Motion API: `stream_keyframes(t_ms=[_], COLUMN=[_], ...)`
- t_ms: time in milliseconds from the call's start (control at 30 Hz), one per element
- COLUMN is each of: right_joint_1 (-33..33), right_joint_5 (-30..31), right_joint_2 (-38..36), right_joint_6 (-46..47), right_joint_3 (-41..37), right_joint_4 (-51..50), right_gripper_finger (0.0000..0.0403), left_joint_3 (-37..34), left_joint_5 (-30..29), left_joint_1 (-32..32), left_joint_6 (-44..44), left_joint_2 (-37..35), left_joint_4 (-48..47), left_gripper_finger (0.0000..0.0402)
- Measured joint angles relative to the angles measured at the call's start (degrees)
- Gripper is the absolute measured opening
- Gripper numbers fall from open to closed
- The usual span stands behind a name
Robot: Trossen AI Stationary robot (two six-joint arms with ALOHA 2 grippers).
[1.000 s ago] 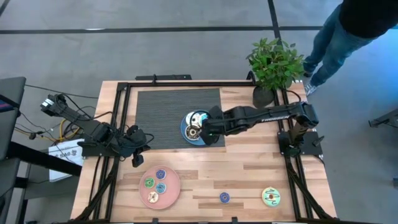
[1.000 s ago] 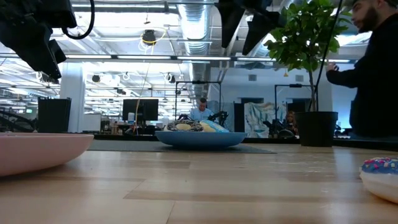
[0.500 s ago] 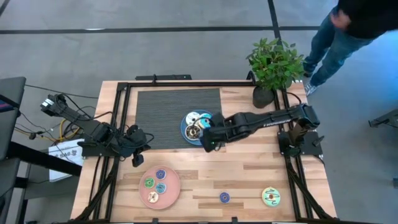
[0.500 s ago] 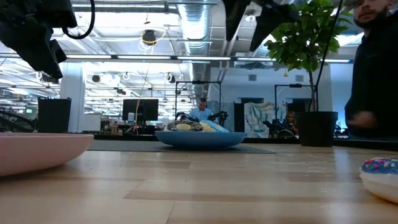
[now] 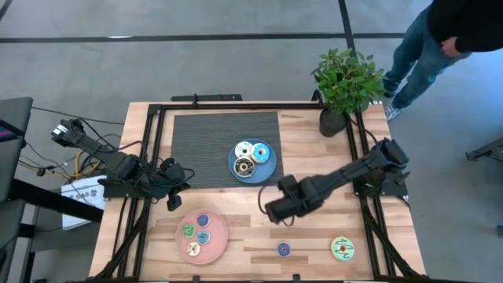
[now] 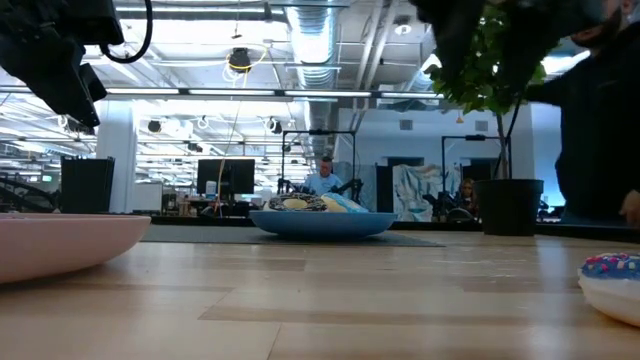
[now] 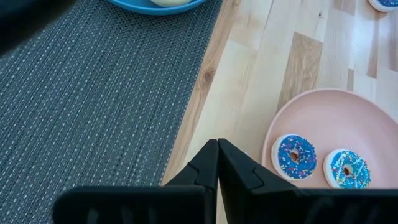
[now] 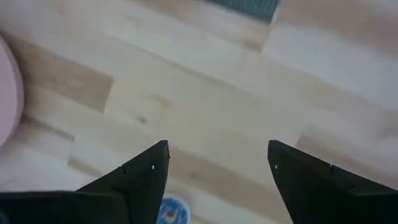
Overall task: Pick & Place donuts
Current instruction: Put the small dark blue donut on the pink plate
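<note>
The blue plate (image 5: pixel 269 171) holds three larger donuts: white (image 5: pixel 244 149), teal (image 5: pixel 261 152) and brown-cream (image 5: pixel 245 166). The pink plate (image 5: pixel 217 248) carries several tinier donuts, among them blue (image 7: pixel 294 155) and teal (image 7: pixel 347 169). A small blue donut (image 5: pixel 284 249) and the yellow-green donut (image 5: pixel 343 248) lie flat on the wood near the near edge. My right gripper (image 5: pixel 275 211) hovers open and empty over bare wood between the blue plate and the small blue donut (image 8: pixel 168 211). My left gripper (image 7: pixel 217 155) waits shut at the table's left side.
A dark ribbed mat (image 5: pixel 204 141) lies under the whole blue plate. A potted plant (image 5: pixel 346 82) stands at the far right corner. A person (image 5: pixel 440 39) stands beyond that corner. Bare wood lies around my right gripper.
My right gripper has drawn back from above the blue plate toward the table's near edge, staying open, and now hangs over bare wood. The plate's three donuts, partly covered before, now show fully. The person beyond the far right corner has shifted.
</note>
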Motion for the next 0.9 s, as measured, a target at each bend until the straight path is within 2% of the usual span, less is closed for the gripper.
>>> stream_keyframes(t_ms=[333, 900], right_joint_1=[6.90, 8.93], right_joint_5=[-0.07, 1.39], right_joint_2=[-0.04, -0.04], right_joint_6=[11.48, 12.01], right_joint_3=[0.02, 0.02], right_joint_4=[-0.49, 0.41], right_gripper_finger=[0.0265, 0.0265], left_joint_3=[0.00, 0.00], left_joint_5=[-0.23, 0.91], left_joint_1=[0.00, -0.02], left_joint_6=[0.02, 0.72], left_joint_2=[0.00, 0.02], left_joint_4=[0.00, 0.02], left_gripper_finger=[0.0000, 0.0000])
